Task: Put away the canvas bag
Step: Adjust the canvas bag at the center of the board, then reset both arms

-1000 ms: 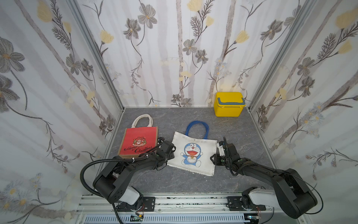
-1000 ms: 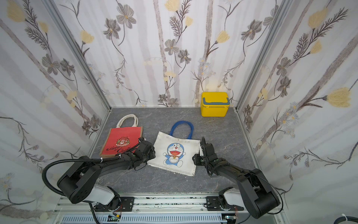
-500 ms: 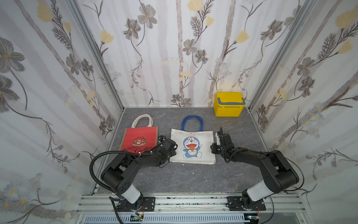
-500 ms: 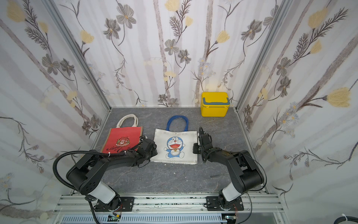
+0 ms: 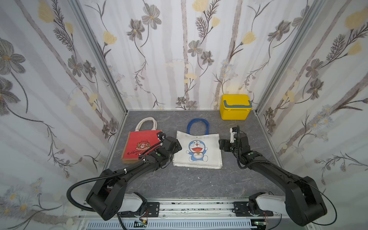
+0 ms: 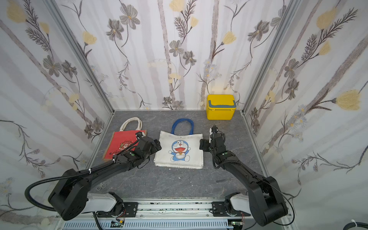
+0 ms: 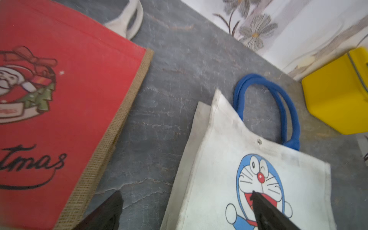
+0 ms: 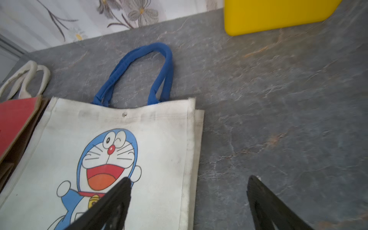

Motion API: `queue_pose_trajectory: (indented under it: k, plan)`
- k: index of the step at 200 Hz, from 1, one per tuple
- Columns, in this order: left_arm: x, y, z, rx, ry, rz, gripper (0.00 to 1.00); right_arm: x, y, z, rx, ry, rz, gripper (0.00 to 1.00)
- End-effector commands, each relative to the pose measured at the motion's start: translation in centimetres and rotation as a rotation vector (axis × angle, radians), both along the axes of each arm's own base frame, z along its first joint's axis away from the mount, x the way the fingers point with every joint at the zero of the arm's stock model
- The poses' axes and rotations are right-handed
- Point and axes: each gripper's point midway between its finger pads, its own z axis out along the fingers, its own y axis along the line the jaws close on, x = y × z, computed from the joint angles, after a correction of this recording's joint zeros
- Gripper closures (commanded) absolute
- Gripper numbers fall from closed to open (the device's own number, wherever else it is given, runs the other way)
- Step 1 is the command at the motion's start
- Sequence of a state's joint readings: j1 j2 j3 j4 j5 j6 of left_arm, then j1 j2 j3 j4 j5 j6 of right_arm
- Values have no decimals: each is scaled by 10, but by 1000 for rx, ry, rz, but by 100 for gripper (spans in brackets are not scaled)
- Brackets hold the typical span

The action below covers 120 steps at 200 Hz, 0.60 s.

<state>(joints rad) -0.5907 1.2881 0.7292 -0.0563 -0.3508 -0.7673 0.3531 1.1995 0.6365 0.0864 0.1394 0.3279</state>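
We see a grey tabletop (image 5: 179,183) stretching out ahead of both hands. On it the white canvas bag (image 5: 199,153), printed with a blue cartoon cat, lies flat between the left hand (image 5: 176,146) and the right hand (image 5: 224,144), its open end pointing away from them. The left hand sits at the bag's near side edge. In its wrist view its fingers (image 7: 268,215) are spread wide, one over the printed cloth and one over bare tabletop, gripping nothing. The right hand sits at the opposite edge, released in the same way. Its fingers (image 8: 111,205) stand far apart, one over the print and one over the bare stone beside the bag. No fingertip touches the cloth. A red bag (image 6: 121,143) lies flat on the outer side of the left hand, just beside the white one with a strip of tabletop between them. A yellow box (image 5: 235,107) with a grey handle stands beyond the right hand, well apart, at the far corner. The blue handles (image 5: 197,125) lie flat past both hands, and the cream handles (image 5: 146,123) lie past the left hand.
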Motion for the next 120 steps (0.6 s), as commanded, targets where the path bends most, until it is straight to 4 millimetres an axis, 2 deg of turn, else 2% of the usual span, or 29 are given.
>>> queue_pose_trajectory:
  k: [1,22,42,59,77,91,104,120]
  plan:
    - [10,35,40,143,-155,56,0,-1,-43,21,-195,-129,-128,0]
    - [21,72,68,199,-275,143,0,-8,-72,41,-236,-283,-212,0]
    - [30,104,78,291,-325,217,0,-16,-98,42,-228,-367,-291,0]
    - [27,137,81,418,-357,335,0,-21,-108,36,-281,-417,-298,0]
    - [21,163,76,545,-385,408,0,-25,-116,28,-299,-461,-317,0]
    - [27,174,60,576,-372,398,0,-22,-116,24,-267,-483,-300,0]
    - [33,176,45,563,-390,369,0,-17,-113,21,-237,-516,-280,0]
    - [38,172,37,583,-445,319,0,-14,-110,20,-227,-556,-259,0]
